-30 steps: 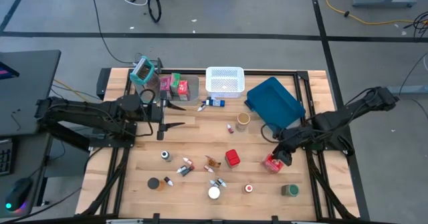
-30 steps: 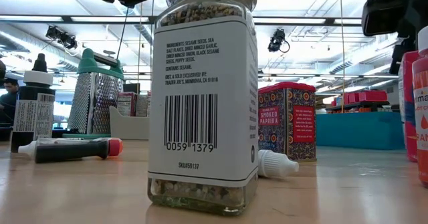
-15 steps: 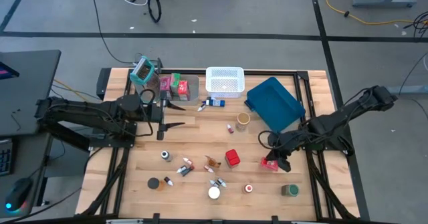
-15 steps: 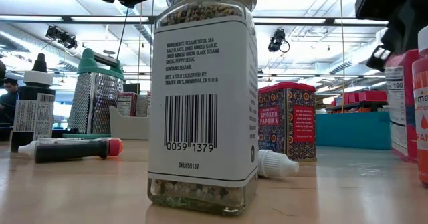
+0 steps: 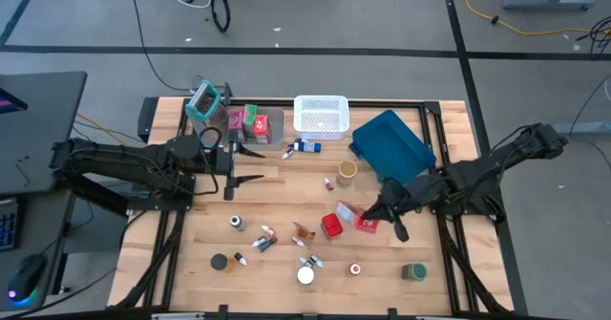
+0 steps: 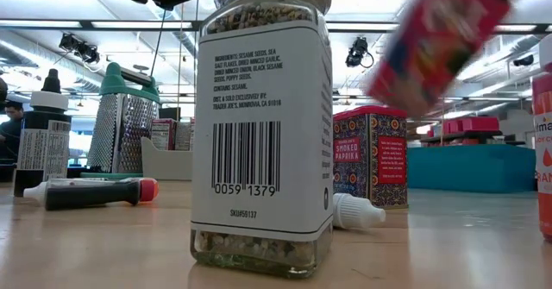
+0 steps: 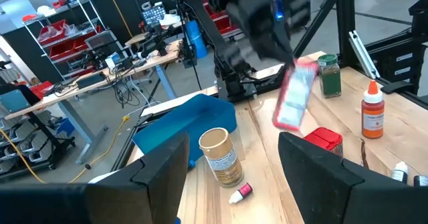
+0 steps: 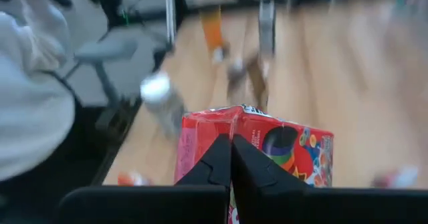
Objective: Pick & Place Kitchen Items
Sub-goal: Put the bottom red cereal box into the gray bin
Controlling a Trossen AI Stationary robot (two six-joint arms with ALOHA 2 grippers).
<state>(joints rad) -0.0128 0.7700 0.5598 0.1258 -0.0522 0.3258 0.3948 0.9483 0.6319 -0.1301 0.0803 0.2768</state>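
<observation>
Right gripper (image 5: 379, 212) was clamped shut on a red carton (image 5: 367, 223), fingers pressed together at its top edge in the right wrist view. Carton was held tilted, clear of the table (image 5: 277, 191), just beside the red paprika tin (image 5: 331, 226) and between that tin and the blue tray (image 5: 391, 143). Low view showed the carton in the air above the tin, slanted. Left gripper (image 5: 250, 165) hung wide apart and empty over the table's left half, near the clear bin (image 5: 256, 125) holding pink and green cartons. Other small items lay scattered on the table: a seasoning jar (image 6: 263, 125), a green-lidded jar (image 5: 413, 272), a cardboard-lidded jar (image 5: 347, 171), small dropper bottles.
</observation>
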